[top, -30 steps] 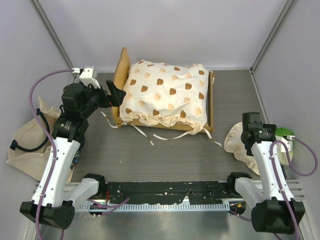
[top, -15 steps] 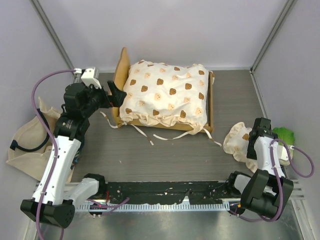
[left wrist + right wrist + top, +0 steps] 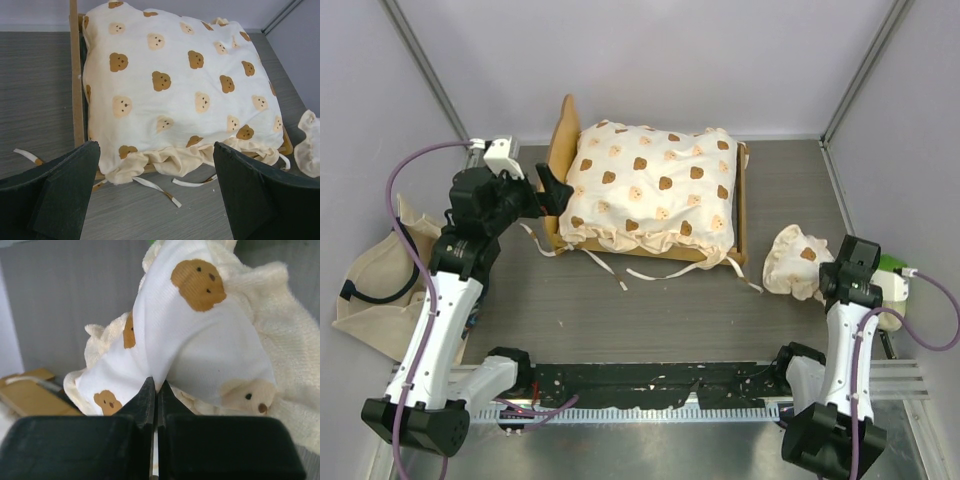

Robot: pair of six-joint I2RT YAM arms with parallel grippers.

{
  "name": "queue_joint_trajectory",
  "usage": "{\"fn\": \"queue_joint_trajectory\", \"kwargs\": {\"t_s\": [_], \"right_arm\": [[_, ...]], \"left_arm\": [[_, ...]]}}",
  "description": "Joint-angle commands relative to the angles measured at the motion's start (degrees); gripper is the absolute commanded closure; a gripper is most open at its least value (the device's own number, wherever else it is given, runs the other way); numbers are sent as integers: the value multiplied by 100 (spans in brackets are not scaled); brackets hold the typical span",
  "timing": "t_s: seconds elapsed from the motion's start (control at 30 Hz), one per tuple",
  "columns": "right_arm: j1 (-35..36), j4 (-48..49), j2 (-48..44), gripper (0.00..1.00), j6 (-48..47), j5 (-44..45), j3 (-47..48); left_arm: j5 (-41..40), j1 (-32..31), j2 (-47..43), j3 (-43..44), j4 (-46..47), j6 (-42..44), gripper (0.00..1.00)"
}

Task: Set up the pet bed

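From above, the light-wood pet bed [image 3: 563, 135] with cream bear-print cushion [image 3: 655, 185] is seen at the far middle of the grey worktop [image 3: 650, 320]. In the left wrist view, the left gripper [image 3: 157, 170] is held wide open, empty, before the cushion. In the right wrist view, the right gripper [image 3: 155, 390] is pinched shut on a small bear-print pillow [image 3: 200, 340].

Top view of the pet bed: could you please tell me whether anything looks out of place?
Yes. A small bear-print pillow sits off the bed frame, to its right, pinched in the shut right tool. White ties from the big cushion trail loose onto the table in front.
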Motion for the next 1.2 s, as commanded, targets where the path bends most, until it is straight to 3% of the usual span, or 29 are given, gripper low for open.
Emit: {"fn": "queue_joint_trajectory", "kwargs": {"t_s": [0.0, 0.17, 0.3, 0.5, 0.63, 0.8, 0.93, 1.17], "right_arm": [[39, 488, -287, 99, -1644, -800, 1021], [74, 848, -208, 99, -2408, -1687, 2022], [118, 1831, 11, 99, -2778, -3352, 2296], [223, 3063, 1004, 99, -2515, -5525, 2946], [977, 2932, 1636, 99, -3102, -5425, 3823], [2942, 2115, 2839, 99, -3763, -4678, 4818], [3773, 2149, 3649, 99, -3886, -4554, 5494], [4732, 1255, 5407, 99, -4553, -4571, 6971]], "left_arm": [[-178, -15, -212, 28, 203, 5, 0], [-521, -15, -467, -51, 326, -21, 0], [-758, -7, -660, -139, 309, 31, 0], [-996, -7, -854, -158, 134, 163, 0], [-1050, -7, -723, -95, -139, 75, 0], [-1084, -15, -818, -174, -78, 14, 0], [-1251, -7, -916, -140, -86, 145, 0], [-1558, -15, -1004, -95, -315, 347, 0]]}}
